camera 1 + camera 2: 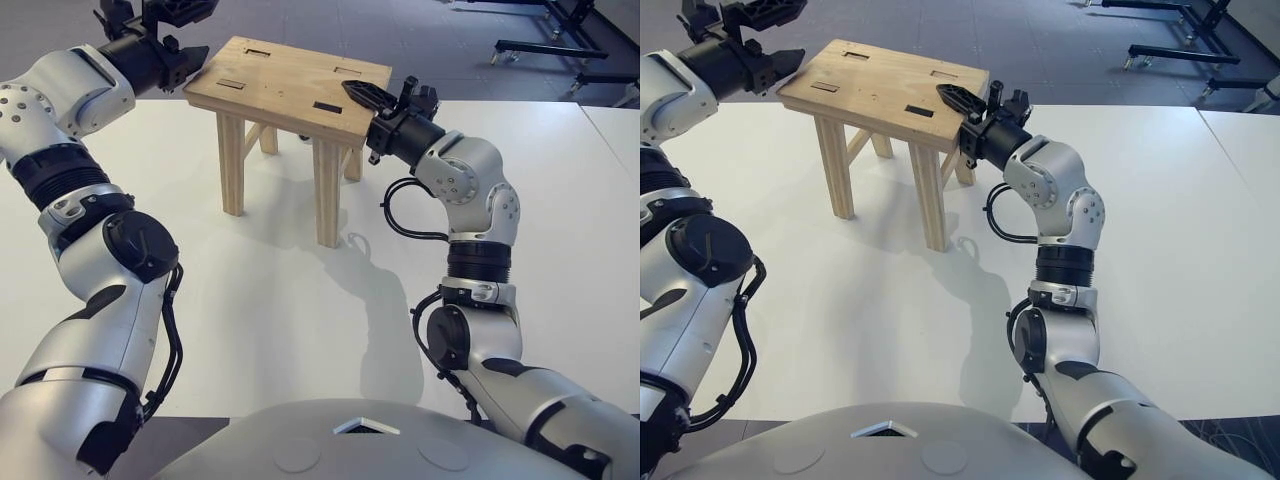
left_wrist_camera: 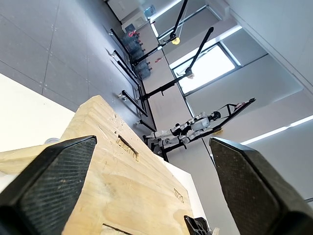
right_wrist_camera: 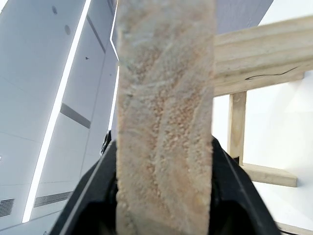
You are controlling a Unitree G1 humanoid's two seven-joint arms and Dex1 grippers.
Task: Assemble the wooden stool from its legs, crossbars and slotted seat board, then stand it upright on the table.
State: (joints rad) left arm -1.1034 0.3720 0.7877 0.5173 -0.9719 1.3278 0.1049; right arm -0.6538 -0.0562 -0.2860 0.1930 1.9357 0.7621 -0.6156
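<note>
Stool (image 1: 231, 165) stood finished: my right gripper (image 1: 363, 107) clenched its seat (image 1: 285, 85), left gripper (image 1: 190, 38) gaped alongside; I judged release next.

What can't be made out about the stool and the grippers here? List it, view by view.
1. Where the legs join the seat: head views, covered by the seat board.
2. Right gripper, lower finger: head views, hidden under the board.
3. Seat top: right wrist view, blocked by the board's edge close to the lens.
4. Left gripper, touching the board or not: left wrist view, cannot tell.
</note>
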